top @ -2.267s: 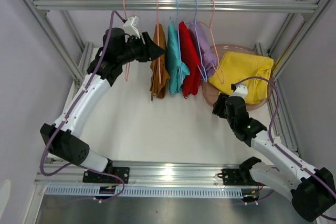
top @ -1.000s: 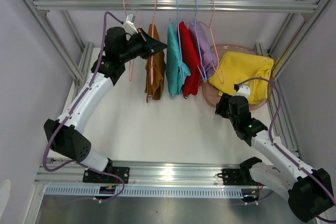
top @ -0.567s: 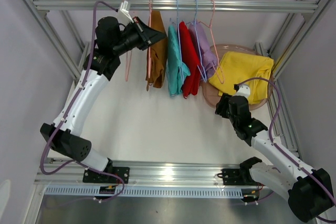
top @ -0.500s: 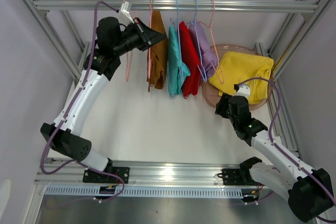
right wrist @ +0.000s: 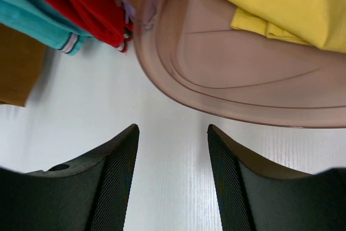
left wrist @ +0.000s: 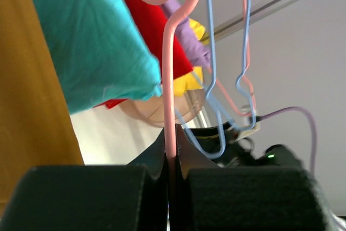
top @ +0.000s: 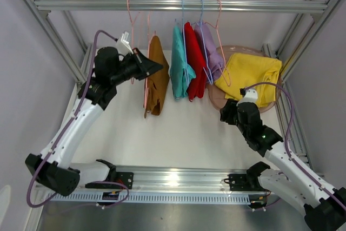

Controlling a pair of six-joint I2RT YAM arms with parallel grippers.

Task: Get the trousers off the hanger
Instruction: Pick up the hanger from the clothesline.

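My left gripper (top: 155, 67) (left wrist: 171, 155) is shut on the wire of a pink hanger (top: 146, 52) (left wrist: 169, 79). The brown trousers (top: 158, 79) (left wrist: 32, 106) hang from it, off the rail (top: 178, 5) and left of the others. Teal trousers (top: 181, 60) (left wrist: 92, 41), red trousers (top: 194, 63) (left wrist: 151, 25) and lavender trousers (top: 210, 52) hang on hangers from the rail. Yellow trousers (top: 250, 74) (right wrist: 286, 4) lie in the pinkish tub (top: 223, 100) (right wrist: 216, 74). My right gripper (top: 224, 113) (right wrist: 173, 133) is open above the table, just short of the tub's rim, with nothing between its fingers.
An empty pink hanger (top: 130, 25) hangs at the left end of the rail. Metal frame posts run along both sides and the back. The tub stands at the back right, against the frame.
My left arm lifted the pink hanger with the brown trousers up off the rail, then brought it down and towards the near left. The right arm has barely shifted.
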